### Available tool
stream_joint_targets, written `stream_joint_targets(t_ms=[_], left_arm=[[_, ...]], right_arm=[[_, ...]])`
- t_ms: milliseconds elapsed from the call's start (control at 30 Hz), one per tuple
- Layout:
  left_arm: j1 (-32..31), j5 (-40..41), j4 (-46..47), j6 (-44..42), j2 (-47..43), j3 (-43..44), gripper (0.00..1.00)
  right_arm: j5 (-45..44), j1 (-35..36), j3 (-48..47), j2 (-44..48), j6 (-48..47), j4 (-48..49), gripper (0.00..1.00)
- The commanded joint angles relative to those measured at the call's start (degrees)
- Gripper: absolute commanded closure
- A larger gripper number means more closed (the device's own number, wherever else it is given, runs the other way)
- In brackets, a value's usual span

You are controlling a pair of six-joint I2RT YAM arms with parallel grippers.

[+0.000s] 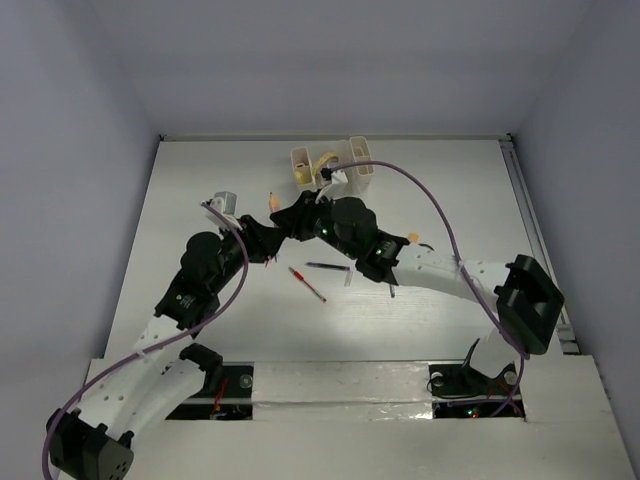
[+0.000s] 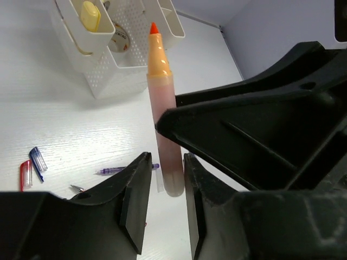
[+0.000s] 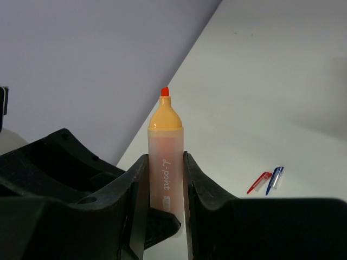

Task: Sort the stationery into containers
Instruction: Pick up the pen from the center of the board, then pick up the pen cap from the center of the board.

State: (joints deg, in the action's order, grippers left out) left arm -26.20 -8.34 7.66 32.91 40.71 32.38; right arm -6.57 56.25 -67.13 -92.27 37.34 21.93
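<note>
Right wrist view: the right claw [image 3: 165, 162] pinches an orange highlighter [image 3: 165, 130] upright. The left claw [image 2: 167, 162] flanks its lower end, grip unclear. Beyond them the organizer [image 2: 116, 76] holds a yellow stick [image 2: 90, 15]; pens [image 1: 308, 284] lie unsorted on the surface [image 1: 450, 200] beneath.

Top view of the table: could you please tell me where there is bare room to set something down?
Bare: the far right stretch between the organizer, the right arm and the table edge; also the near strip between the pens and the arm bases. Crowded: the middle, where both arms meet before the organizer.
</note>
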Motion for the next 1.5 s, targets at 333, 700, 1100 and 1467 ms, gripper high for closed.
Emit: stream_joint_targets(t_ms=[333,700,1100,1467], left_arm=[[-3.2,14.7,1.3,-1.6,1.8,1.1,0.92],[-3.7,13.4,-1.4,-2.1,-2.8,0.9,1.0],[-3.7,8.7,-10.9,-4.3,-7.0,5.8,1.0],[-3.7,5.3,-19.7,-15.9,-6.1,13.8,1.0]], right_arm=[[-2.5,5.8,1.7,5.3,-2.1,-0.4,1.0],[-5.1,5.2,2.3,10.0,-5.6,-7.2,0.62],[-5.9,-9.5,16.1,29.0,-7.2,-21.7,0.45],[-15.9,-29.3,17.4,20.6,-13.9,-41.8,0.45]])
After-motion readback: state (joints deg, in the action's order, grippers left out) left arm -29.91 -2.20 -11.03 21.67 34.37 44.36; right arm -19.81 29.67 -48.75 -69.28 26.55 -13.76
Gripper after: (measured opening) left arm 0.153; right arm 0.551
